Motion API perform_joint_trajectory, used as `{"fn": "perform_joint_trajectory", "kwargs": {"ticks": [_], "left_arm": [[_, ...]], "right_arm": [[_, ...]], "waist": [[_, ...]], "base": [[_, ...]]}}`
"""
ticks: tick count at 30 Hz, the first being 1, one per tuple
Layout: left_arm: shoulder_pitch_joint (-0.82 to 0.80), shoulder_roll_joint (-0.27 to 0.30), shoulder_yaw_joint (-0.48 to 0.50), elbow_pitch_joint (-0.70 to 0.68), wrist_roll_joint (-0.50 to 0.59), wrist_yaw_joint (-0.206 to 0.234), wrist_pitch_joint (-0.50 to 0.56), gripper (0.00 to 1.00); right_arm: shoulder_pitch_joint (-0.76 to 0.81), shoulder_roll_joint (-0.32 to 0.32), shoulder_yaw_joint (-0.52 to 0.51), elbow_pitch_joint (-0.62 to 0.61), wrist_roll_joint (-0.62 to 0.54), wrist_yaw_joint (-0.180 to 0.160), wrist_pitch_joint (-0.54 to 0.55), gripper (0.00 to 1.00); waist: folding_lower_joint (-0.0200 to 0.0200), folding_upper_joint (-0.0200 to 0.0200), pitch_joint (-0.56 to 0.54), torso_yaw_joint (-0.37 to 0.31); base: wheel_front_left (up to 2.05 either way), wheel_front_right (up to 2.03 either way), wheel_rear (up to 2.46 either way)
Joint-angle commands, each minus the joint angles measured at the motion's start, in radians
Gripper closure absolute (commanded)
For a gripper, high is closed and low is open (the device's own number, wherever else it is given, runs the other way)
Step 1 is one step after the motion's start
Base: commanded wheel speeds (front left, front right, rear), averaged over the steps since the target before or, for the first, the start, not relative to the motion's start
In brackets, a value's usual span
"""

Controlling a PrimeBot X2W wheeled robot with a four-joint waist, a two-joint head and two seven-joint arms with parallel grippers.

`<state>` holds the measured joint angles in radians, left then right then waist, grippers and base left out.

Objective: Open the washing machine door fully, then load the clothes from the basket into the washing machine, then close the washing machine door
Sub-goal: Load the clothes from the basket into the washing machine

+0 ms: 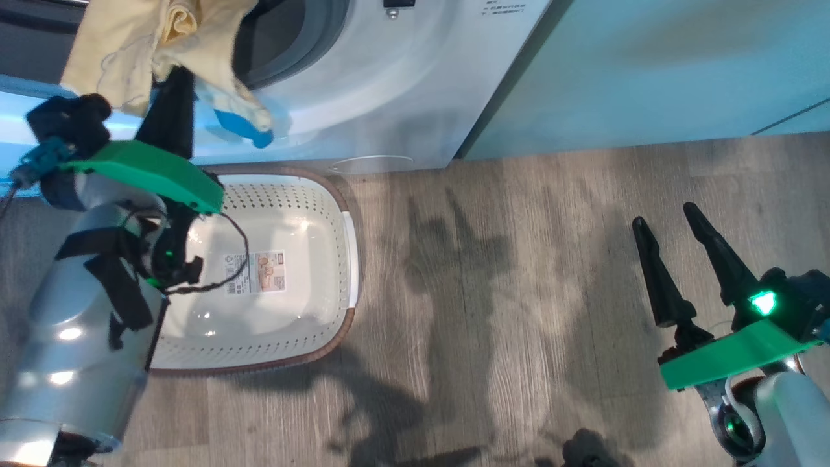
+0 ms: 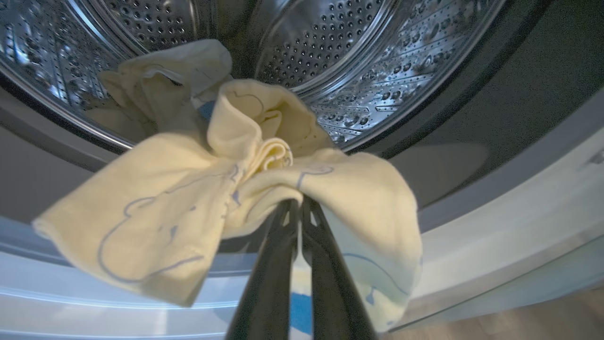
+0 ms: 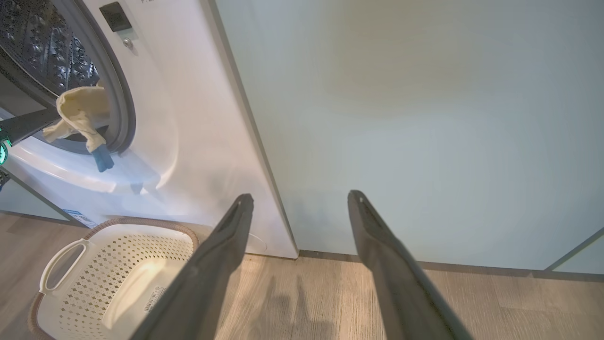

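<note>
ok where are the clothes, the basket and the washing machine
clothes [image 2: 141, 203]: left wrist view, on the left-hand fold
basket [image 1: 285, 194]: head view, on its perforated far wall
washing machine [image 3: 188, 118]: right wrist view, on its white front panel

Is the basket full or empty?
Empty: the visible floor of the basket is bare but for a sticker. The clothes hang from the left claw at the washer mouth.

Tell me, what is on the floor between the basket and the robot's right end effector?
Nothing but bare wooden floor with dark shadows lies between the basket and the open right end effector, as the head view shows.
</note>
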<state>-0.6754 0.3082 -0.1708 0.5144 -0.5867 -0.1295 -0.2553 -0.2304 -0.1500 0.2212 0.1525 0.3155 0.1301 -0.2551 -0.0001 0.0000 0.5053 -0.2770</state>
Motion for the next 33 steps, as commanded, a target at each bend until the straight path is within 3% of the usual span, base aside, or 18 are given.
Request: {"fn": "perform_joint_trajectory", "kwargs": {"ticks": [1, 8, 24, 33], "left_arm": [[-0.017, 0.038, 0.043, -0.025, 0.015, -0.001, -0.006, 1.0], [-0.12, 0.052, 0.091, 0.048, 0.08, 0.009, -0.006, 1.0], [-0.5, 0.034, 0.072, 0.318, 0.165, 0.066, -0.006, 1.0], [-0.673, 0.057, 0.061, 0.421, 0.207, 0.089, -0.006, 1.0]], "right_arm": [[0.021, -0.011, 0.011, -0.022, 0.001, 0.001, -0.007, 0.0], [0.02, -0.006, 0.01, -0.027, 0.001, 0.001, -0.007, 0.0], [-0.022, 0.015, 0.032, -0.03, 0.01, 0.001, -0.007, 0.0], [-0.05, 0.026, 0.051, -0.03, 0.015, 0.001, -0.007, 0.0]], "waist": [[0.0001, 0.0, -0.002, 0.002], [0.0001, 0.0, 0.01, 0.008], [0.0001, 0.0, 0.103, -0.03], [0.0001, 0.0, 0.159, -0.06]], "base": [[0.0, 0.0, 0.0], [0.0, 0.0, 0.0], [0.0, 0.0, 0.0], [0.0, 0.0, 0.0]]}}
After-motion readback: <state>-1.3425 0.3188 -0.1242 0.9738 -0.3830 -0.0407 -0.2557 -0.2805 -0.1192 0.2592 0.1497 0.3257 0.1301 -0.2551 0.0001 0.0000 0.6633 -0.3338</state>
